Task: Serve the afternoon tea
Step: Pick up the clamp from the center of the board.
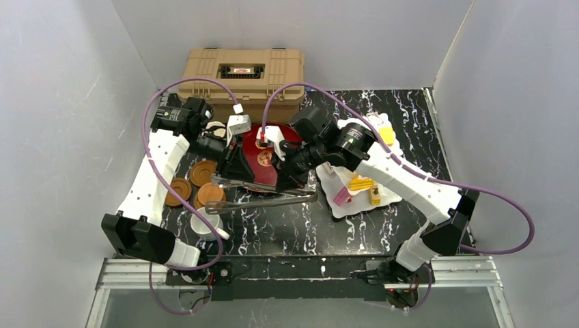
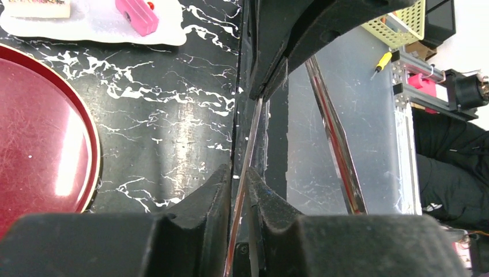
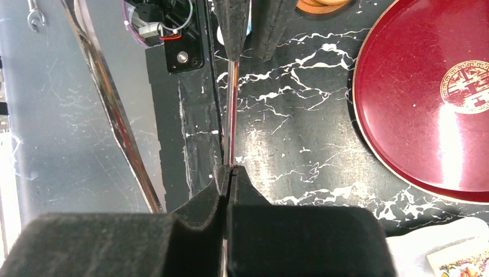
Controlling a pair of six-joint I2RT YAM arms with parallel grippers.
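Handover of metal tongs (image 1: 273,200) judged in hand: one arm pinched shut by right gripper (image 3: 229,173), closed on by left gripper (image 2: 239,179). Next: right release needed.

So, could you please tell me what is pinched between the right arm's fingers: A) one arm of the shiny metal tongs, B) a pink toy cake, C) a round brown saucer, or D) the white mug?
A: in the right wrist view the right arm's fingers are closed on one thin arm of the shiny metal tongs, whose other arm splays off to the side.
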